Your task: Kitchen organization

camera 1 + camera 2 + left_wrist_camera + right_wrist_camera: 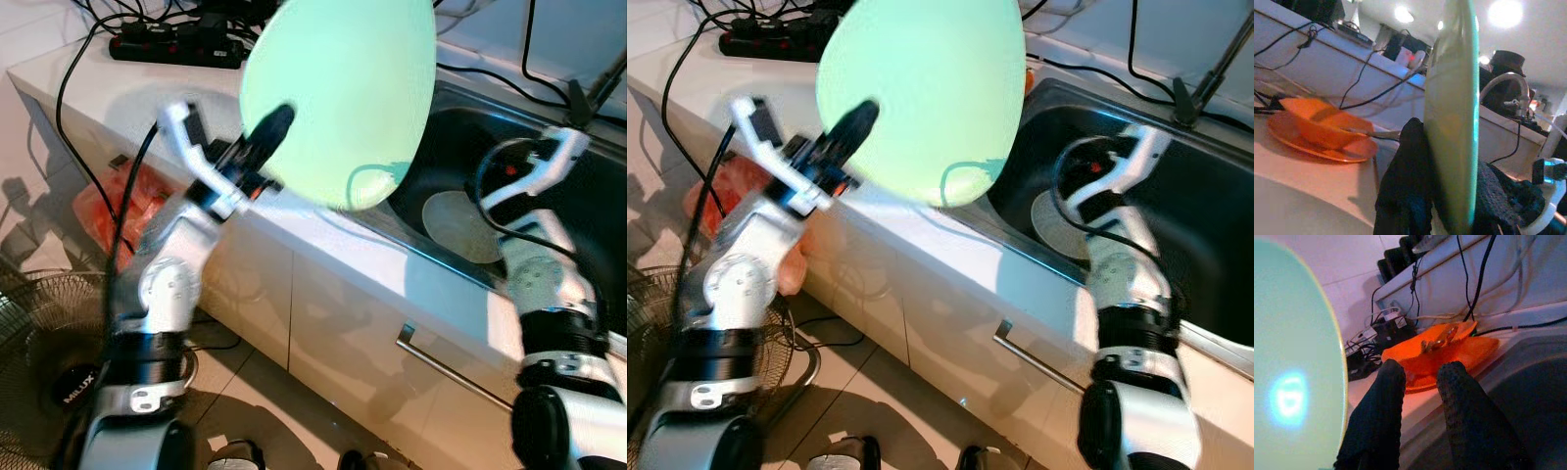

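Observation:
A large pale green plate [338,93] is held tilted on edge above the white counter [323,235], just left of the dark sink [549,245]. My left gripper [272,125] is shut on the plate's lower rim, one finger on each face, as the left wrist view [1449,152] shows. My right gripper [1420,377] hovers over the sink basin, open by a narrow gap with nothing between its fingers. An orange bowl [1435,345] sits on an orange plate [1474,352] on the counter behind the sink's corner. A round grey dish [460,225] lies on the sink bottom.
A black power strip [176,44] with several cables lies at the back of the counter. A faucet [1503,81] arches over the sink. A floor fan [39,362] and an orange bag [127,211] stand below left. A cabinet handle [441,367] juts out in front.

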Available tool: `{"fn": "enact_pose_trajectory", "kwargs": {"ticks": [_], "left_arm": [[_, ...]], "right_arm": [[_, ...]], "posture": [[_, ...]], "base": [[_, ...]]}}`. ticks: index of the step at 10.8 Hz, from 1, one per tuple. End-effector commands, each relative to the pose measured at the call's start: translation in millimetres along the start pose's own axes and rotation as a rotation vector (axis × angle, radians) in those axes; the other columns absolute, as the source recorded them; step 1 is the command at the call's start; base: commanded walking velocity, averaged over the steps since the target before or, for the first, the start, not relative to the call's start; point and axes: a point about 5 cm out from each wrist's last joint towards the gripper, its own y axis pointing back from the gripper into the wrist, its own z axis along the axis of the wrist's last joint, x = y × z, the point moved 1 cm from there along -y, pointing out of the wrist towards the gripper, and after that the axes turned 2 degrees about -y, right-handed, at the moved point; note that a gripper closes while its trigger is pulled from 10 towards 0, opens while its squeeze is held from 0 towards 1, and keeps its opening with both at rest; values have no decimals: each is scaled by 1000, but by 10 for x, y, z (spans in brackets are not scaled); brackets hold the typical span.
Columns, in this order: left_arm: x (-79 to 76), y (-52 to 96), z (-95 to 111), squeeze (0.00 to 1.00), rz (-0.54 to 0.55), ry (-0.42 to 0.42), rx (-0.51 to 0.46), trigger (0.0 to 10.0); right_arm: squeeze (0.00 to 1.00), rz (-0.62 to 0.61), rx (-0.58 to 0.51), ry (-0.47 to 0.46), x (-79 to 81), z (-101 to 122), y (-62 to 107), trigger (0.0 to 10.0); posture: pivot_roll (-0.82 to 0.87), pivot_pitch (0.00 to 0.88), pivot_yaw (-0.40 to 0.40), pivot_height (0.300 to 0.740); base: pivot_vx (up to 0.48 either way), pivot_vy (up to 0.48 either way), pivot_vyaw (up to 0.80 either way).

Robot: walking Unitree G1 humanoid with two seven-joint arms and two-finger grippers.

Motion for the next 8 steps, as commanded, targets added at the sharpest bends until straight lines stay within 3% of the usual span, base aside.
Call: {"fn": "enact_pose_trajectory", "kwargs": {"ticks": [1, 2, 3, 6, 7, 8], "left_arm": [[-78, -34, 94, 0, -63, 7, -43, 10000], [-97, -36, 83, 0, -94, 9, -28, 10000], [-100, -26, 87, 0, -103, 9, -20, 10000], [-81, 7, 124, 0, -111, 12, -19, 10000], [-80, 14, 137, 0, -116, 10, -16, 10000], [-75, 31, 156, 0, -122, 9, -14, 10000]], "right_arm": [[0, 7, 13, -10, -20, -24, 32, 10000], [0, 49, 18, -9, 27, -21, 15, 10000], [1000, 51, 21, -10, 18, -16, 10, 10000], [1000, 89, 27, -21, 26, -26, 23, 10000], [259, 93, 31, -27, 14, -32, 30, 10000], [0, 103, 38, -33, -9, -35, 50, 10000]], "posture": [[61, 124, -31, 740], [61, 124, -31, 740], [61, 124, -31, 740], [61, 124, -31, 740], [61, 124, -31, 740], [56, 117, -26, 740]], "base": [[0, 0, 0], [0, 0, 0], [0, 0, 0], [0, 0, 0], [0, 0, 0], [0, 0, 0]]}}
